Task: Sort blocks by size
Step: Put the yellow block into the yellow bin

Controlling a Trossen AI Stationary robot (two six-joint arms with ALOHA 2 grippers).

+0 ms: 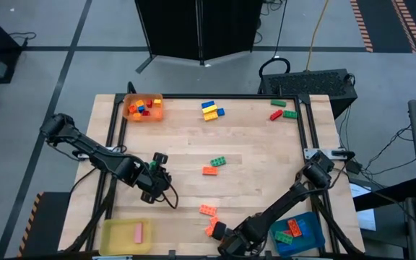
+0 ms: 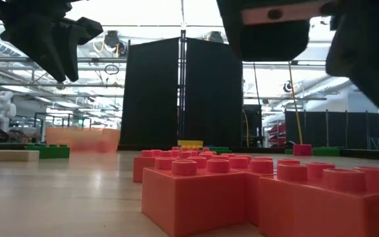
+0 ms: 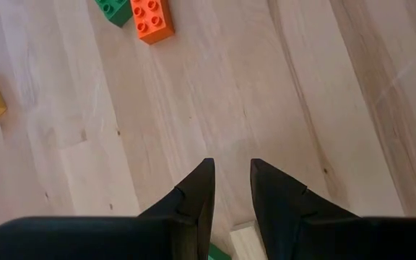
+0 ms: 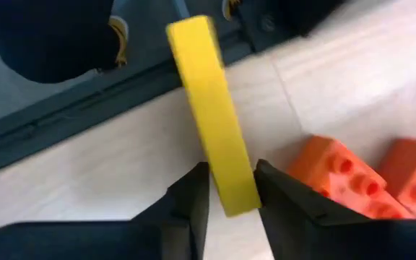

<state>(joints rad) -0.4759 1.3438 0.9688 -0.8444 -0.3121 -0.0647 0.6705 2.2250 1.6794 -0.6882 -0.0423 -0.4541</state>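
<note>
My right gripper (image 1: 219, 233) is at the table's near edge, shut on a long yellow block (image 4: 208, 108); in the high view the gripper hides this block. Two orange blocks (image 4: 338, 177) lie right beside it, and they fill the low view's foreground (image 2: 196, 191). My left gripper (image 1: 156, 167) hangs raised over the table's left half. Its fingers (image 3: 232, 170) stand a narrow gap apart, with nothing between them. More blocks lie on the table: green (image 1: 217, 162), orange (image 1: 209, 171) and orange (image 1: 208, 210). My left gripper is empty; a small green block (image 1: 152, 165) lies on the table below it. My right gripper pinches the yellow block's two long flat sides (image 4: 233, 189) between its two fingers, at one end. The fingers slant down from above, and the block runs out ahead of them toward the table's near rail. I cannot tell whether it is lifted.
An orange tray (image 1: 144, 108) with small blocks stands at the far left, a yellow tray (image 1: 118, 238) with a pink block at the near left, and a blue tray (image 1: 305, 235) with blocks at the near right. Yellow and blue blocks (image 1: 211, 110) and red and green ones (image 1: 282, 112) lie along the far edge.
</note>
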